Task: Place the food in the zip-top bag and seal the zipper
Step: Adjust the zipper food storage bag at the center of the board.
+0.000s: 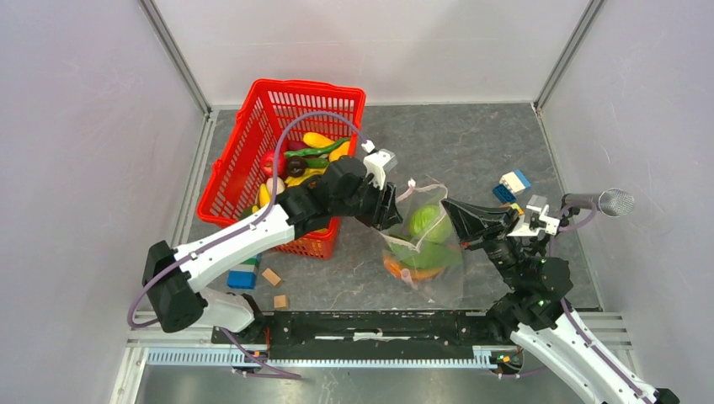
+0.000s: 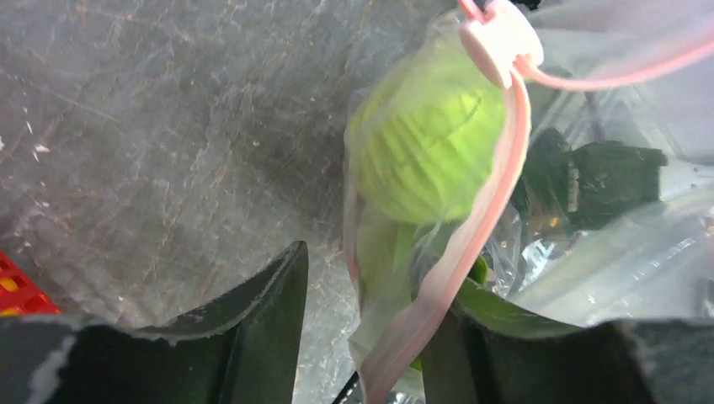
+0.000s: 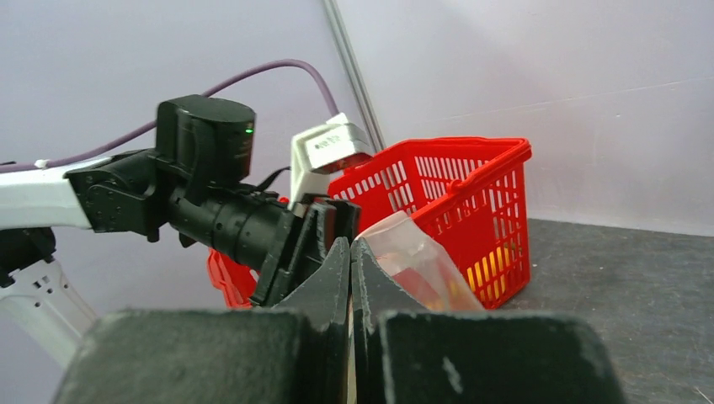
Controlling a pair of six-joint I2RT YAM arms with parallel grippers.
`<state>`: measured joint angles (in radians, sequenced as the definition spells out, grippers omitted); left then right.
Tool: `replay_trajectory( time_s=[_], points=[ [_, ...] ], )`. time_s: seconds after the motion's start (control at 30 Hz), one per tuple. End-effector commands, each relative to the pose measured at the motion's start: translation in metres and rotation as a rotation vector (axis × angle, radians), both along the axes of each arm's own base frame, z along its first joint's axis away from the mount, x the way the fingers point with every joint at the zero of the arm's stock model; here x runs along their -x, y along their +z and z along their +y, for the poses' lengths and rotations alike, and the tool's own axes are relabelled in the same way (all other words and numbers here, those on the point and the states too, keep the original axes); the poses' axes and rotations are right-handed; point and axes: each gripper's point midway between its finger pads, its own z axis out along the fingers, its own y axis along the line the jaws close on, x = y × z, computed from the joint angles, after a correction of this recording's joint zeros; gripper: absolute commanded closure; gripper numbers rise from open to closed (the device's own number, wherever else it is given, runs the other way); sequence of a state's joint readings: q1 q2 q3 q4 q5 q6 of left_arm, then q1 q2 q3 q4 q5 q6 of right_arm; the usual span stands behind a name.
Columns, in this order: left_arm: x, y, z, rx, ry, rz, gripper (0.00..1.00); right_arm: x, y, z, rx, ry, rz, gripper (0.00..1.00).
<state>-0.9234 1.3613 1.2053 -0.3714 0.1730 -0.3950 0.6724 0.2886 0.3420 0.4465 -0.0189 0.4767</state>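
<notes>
Roughly, zip-top bag (image 1: 446, 282) long axis near-far, mouth far.

We see the zip-top bag (image 1: 439, 271) on the grey table (image 1: 480, 143) between the two arms, with a green ball (image 1: 425, 220) and an orange piece (image 1: 396, 268) inside it and its pink zipper (image 1: 428, 187) at the far end. The left gripper (image 1: 392, 208) meets the bag's mouth from the left, and the right gripper (image 1: 449, 210), its fingers drawn together to a point, meets it from the right. To the left we see a red basket (image 1: 310, 86) holding yellow, green and red food (image 1: 313, 145), with a blue block (image 1: 242, 279) and two wooden blocks (image 1: 271, 276) on its near side; blue-and-white blocks (image 1: 514, 183) lie at the right.
</notes>
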Motion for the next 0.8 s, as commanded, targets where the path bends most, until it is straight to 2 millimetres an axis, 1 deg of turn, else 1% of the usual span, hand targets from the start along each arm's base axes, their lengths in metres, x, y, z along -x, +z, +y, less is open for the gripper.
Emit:
replay_trajectory(
  time_s=[0.0,0.07,0.1,0.13,0.17,0.2,0.23,0.27,0.3,0.33,0.37,0.4,0.43,0.47,0.5,0.53,0.57,0.6,0.63,0.67,0.7,0.73,0.77],
  points=[
    [-0.005,0.017,0.003,-0.022,0.002,-0.051,0.59,0.015,0.035,-0.010,-0.059,-0.002,-0.119,1.00],
    [-0.001,0.033,0.003,0.030,0.001,-0.068,0.77,0.010,0.029,-0.009,-0.035,-0.018,-0.100,1.00],
    [0.001,0.044,0.003,0.057,-0.006,-0.079,0.84,0.005,0.022,-0.008,-0.013,-0.033,-0.076,1.00],
    [0.004,0.060,0.004,0.088,-0.013,-0.096,0.92,0.000,0.016,-0.006,0.018,-0.039,-0.051,1.00],
    [0.007,0.080,0.005,0.123,-0.027,-0.112,0.97,-0.009,0.007,-0.006,0.056,-0.072,-0.003,1.00],
    [0.012,0.097,0.006,0.155,-0.042,-0.128,0.98,-0.019,-0.006,-0.004,0.117,-0.099,0.053,1.00],
    [0.017,0.115,0.007,0.191,-0.061,-0.149,0.98,-0.026,-0.014,-0.003,0.168,-0.119,0.096,1.00],
    [0.020,0.126,0.009,0.215,-0.071,-0.162,0.98,-0.033,-0.027,-0.002,0.222,-0.136,0.151,0.99],
    [0.022,0.136,0.010,0.234,-0.074,-0.175,0.98,-0.036,-0.031,0.001,0.249,-0.134,0.174,0.98],
    [0.021,0.140,0.010,0.235,-0.071,-0.183,0.98,-0.036,-0.032,0.005,0.265,-0.119,0.178,0.98],
    [0.015,0.135,0.010,0.210,-0.049,-0.189,0.98,-0.035,-0.031,0.009,0.259,-0.096,0.162,0.98],
    [0.005,0.122,0.011,0.163,-0.015,-0.189,0.98,-0.032,-0.024,0.012,0.230,-0.076,0.135,0.98],
    [-0.006,0.105,0.010,0.100,0.026,-0.179,0.98,-0.028,-0.020,0.013,0.194,-0.060,0.108,0.99],
    [-0.011,0.089,0.009,0.039,0.035,-0.150,0.98,-0.017,-0.001,0.012,0.125,-0.026,0.031,0.99],
    [-0.015,0.076,0.007,-0.010,0.038,-0.118,0.98,-0.002,0.014,0.014,0.062,0.030,-0.058,0.99],
    [-0.020,0.066,0.005,-0.042,0.060,-0.100,0.98,0.017,0.037,0.008,-0.018,0.066,-0.177,0.99],
    [-0.025,0.058,0.006,-0.064,0.090,-0.093,0.98,0.035,0.053,0.004,-0.055,0.100,-0.272,0.98],
    [-0.030,0.051,0.009,-0.087,0.115,-0.094,0.98,0.045,0.064,0.002,-0.062,0.113,-0.333,0.98],
    [-0.036,0.045,0.013,-0.114,0.150,-0.102,0.96,0.040,0.061,0.005,-0.009,0.094,-0.321,0.97],
    [-0.040,0.040,0.017,-0.137,0.173,-0.111,0.93,0.026,0.059,0.005,0.047,0.042,-0.263,0.97],
    [-0.042,0.037,0.019,-0.154,0.183,-0.117,0.92,0.001,0.035,0.007,0.144,-0.022,-0.131,0.97],
    [-0.042,0.035,0.020,-0.167,0.180,-0.117,0.92,-0.023,0.016,0.000,0.206,-0.118,0.007,1.00],
    [-0.040,0.037,0.017,-0.159,0.161,-0.111,0.93,-0.043,-0.014,-0.007,0.289,-0.198,0.155,1.00]
  ],
)
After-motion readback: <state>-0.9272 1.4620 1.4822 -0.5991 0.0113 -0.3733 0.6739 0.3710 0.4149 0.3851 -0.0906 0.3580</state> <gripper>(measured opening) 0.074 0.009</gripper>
